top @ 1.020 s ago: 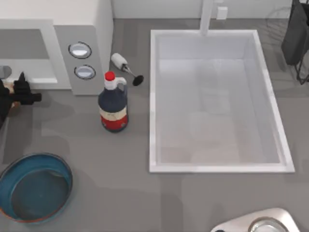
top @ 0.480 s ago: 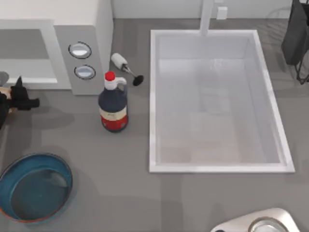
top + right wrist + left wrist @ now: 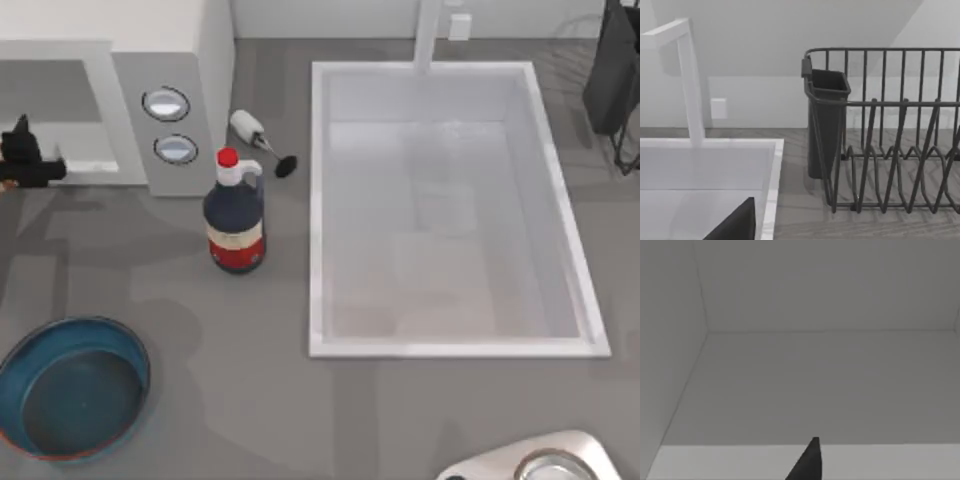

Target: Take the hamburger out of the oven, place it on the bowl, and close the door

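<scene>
The left gripper [image 3: 25,160] is hovering at the top view's far left edge, right at the mouth of the oven [image 3: 150,25], just above the white sill below the opening. It is sitting there because the oven's grey cavity [image 3: 815,380] is where the hamburger has to come from. Whether the jaws are open or closed I cannot tell, nor whether they are holding anything.

The stretch of cavity floor and walls facing the left wrist camera is lying bare, so I cannot say where the hamburger is. The cavity is standing open toward the counter [image 3: 200,400], so closing the door looks to be a step not yet done.

The blue-teal bowl [image 3: 70,395] is waiting near the counter's front left corner, well apart from the oven and close to the left arm's side, a sensible drop spot; it is holding nothing. The white sink [image 3: 450,210] to the right is also holding nothing.

A dark red-capped sauce bottle [image 3: 235,225] is standing upright in front of the oven's knob panel [image 3: 170,125], beside any path from oven to bowl rather than across it.

The right gripper [image 3: 735,225] is idling out of the top view, facing the sink's corner and the wire dish rack [image 3: 890,150]; its jaws' state I cannot tell.
</scene>
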You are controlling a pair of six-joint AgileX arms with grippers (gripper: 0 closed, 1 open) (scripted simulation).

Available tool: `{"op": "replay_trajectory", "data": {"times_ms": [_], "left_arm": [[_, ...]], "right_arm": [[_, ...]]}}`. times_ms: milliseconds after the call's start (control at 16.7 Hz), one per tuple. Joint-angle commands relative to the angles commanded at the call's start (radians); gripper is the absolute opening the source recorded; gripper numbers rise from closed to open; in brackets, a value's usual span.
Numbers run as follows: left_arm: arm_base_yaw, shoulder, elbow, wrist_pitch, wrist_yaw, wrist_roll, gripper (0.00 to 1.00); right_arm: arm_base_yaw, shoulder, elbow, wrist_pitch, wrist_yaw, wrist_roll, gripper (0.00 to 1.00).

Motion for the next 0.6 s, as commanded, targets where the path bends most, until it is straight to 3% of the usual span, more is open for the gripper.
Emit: {"op": "replay_trajectory", "data": {"times_ms": [300, 600], "left_arm": [[0.001, -0.159, 0.002, -0.164, -0.002, 0.001, 0.0], [0.0, -0.17, 0.001, -0.177, -0.002, 0.003, 0.0]], "right_arm": [[0.0, 0.0, 0.0, 0.0, 0.0, 0.0, 1.0], [0.0, 0.0, 0.0, 0.0, 0.0, 0.0, 1.0]]}}
